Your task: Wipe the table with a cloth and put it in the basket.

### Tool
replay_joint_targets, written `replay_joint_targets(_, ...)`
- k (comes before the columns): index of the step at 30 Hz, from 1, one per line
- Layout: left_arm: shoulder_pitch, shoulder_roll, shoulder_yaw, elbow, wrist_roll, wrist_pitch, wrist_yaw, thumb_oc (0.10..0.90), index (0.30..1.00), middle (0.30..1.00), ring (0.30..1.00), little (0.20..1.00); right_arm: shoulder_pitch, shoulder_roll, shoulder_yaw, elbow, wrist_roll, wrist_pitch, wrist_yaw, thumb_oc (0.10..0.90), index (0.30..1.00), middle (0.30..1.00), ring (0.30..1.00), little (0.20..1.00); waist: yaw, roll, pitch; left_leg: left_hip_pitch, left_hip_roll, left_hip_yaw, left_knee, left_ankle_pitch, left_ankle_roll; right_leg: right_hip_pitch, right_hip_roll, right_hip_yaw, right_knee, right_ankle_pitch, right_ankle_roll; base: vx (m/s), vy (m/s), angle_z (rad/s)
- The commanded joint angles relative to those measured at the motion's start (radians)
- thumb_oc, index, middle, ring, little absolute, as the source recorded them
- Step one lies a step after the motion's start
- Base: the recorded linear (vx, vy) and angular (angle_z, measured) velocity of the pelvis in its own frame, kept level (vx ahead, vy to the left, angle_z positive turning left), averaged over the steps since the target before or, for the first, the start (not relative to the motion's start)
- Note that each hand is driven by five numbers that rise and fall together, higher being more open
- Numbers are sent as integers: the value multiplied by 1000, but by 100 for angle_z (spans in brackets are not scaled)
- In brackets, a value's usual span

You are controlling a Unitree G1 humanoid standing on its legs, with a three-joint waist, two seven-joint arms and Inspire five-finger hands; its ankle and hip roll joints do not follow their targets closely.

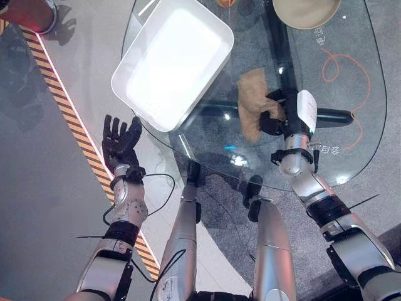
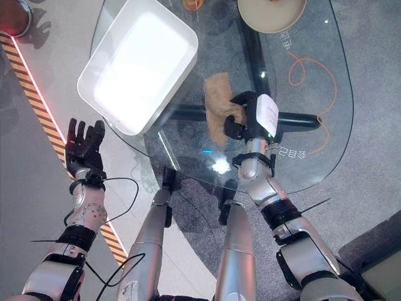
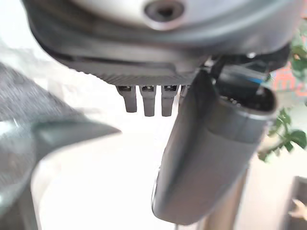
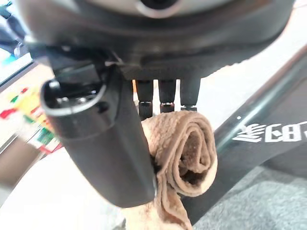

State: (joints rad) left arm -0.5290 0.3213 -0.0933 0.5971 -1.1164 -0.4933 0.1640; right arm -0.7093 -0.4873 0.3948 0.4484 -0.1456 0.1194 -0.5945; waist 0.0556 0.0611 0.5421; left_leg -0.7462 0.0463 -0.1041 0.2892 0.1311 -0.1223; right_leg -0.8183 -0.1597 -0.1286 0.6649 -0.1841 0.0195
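On the round glass bench [image 1: 351,144] our right hand [image 1: 276,116] has its fingers [image 4: 165,98] curled round the crumpled tan cloth [image 1: 252,100], seemingly bunched for wiping. The white rectangular plastic basket [image 1: 135,94] sits beyond the fingertips; our left hand [image 1: 119,143] hangs open off the bench.

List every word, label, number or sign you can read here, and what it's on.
White characters on the round glass table, far side: too small to read.
White characters on the glass by the right hand: blurred, unreadable.
White rectangular basket, tan cloth: no print.
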Motion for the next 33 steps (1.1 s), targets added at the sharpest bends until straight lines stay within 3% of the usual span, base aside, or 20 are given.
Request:
replay_joint_targets(1,2,3,85,-115,-24,-122,-69,800,900,900,900,900,-47,-1,-72,-199,-42,-142,-96,100,300,300,300,200,-15,-6,-22,22,-112,76,136,-172,128,35,106,20,-140,96,2,0,0,0)
replay_joint_targets(11,31,-49,112,-272,-94,-134,-235,800,900,900,900,900,-13,21,-152,-320,-72,-206,-94,100,300,300,300,200,-19,-10,-22,39,-112,78,126,-177,129,55,107,24,-154,96,6,0,0,0)
replay_joint_targets(25,68,-43,70,-450,-148,52,-429,800,900,900,900,900,42,58,-187,-495,-113,-304,-29,100,300,300,300,200,-31,-17,-22,64,-109,92,119,-185,130,89,109,29,-171,99,11,0,0,0)
replay_joint_targets(28,69,-43,69,-453,-153,59,-437,800,900,900,900,900,43,59,-185,-499,-114,-309,-25,100,300,300,300,200,-31,-17,-22,65,-109,93,118,-184,130,90,109,30,-172,99,12,0,0,0)
replay_joint_targets(30,73,-39,56,-475,-186,121,-481,800,900,900,900,900,52,60,-169,-528,-126,-323,23,100,300,300,300,200,-33,-18,-22,67,-108,95,114,-182,128,94,108,30,-177,101,12,0,0,0)
replay_joint_targets(33,77,-43,41,-491,-206,154,-503,800,900,900,900,900,54,59,-151,-545,-135,-322,53,100,300,300,300,200,-33,-18,-22,71,-110,93,110,-180,127,100,108,30,-182,101,11,0,0,0)
